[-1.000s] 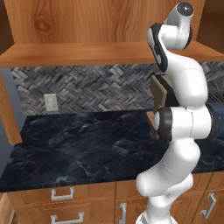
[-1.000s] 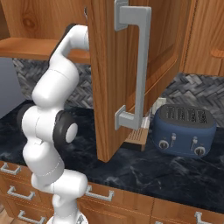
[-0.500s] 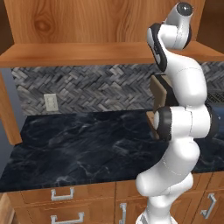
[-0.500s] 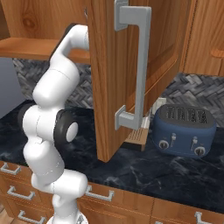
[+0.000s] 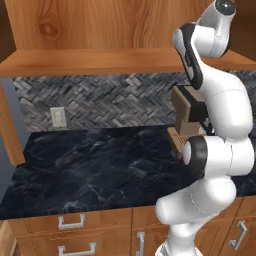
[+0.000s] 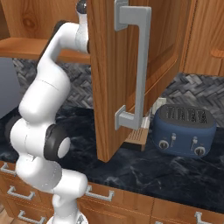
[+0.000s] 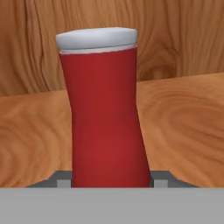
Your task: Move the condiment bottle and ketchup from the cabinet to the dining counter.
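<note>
the ketchup [image 7: 105,113] stands upright on the wooden shelf [image 7: 183,127] of the cabinet [image 6: 118,65], close before its back wall. the gripper [image 7: 109,181] grasps the bottle's lower body, one finger at each side.

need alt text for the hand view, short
A bright red ketchup bottle with a pale top stands upright and close up on a wooden cabinet shelf, its base between the gripper's two finger tips. Wood-grain panelling rises behind it.

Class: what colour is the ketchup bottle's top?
Pale grey-white, on the red ketchup; hand view shows it best.
</note>
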Controlling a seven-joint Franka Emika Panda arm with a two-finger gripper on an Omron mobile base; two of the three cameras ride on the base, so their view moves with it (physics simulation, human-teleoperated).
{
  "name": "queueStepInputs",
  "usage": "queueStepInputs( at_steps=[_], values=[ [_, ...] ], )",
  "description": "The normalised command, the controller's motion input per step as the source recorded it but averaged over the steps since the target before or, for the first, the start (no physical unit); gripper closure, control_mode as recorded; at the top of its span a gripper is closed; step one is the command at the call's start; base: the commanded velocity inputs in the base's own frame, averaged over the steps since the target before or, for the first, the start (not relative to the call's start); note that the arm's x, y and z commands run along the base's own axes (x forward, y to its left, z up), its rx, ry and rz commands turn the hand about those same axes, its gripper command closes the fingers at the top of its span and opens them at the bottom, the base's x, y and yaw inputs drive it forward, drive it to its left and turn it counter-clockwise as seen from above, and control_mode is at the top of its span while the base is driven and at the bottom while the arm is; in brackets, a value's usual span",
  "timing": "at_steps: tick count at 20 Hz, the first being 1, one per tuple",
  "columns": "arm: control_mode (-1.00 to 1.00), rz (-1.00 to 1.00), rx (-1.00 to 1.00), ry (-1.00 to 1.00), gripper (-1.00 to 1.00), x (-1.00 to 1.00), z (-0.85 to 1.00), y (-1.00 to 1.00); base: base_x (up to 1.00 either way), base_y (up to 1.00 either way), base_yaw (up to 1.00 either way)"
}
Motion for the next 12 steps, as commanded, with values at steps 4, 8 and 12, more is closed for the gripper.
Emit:
queueStepInputs(
  at_steps=[4, 8, 12],
  values=[
    [-1.0, 0.0, 0.0, -0.18, 1.0, -0.86, -0.1, 0.35, 0.0, 0.0, 0.0],
    [-1.0, 0.0, 0.0, -0.2, 1.0, -0.89, -0.09, 0.39, 0.0, 0.0, 0.0],
    [-1.0, 0.0, 0.0, -0.11, 1.0, -0.86, -0.02, 0.41, 0.0, 0.0, 0.0]
  ],
)
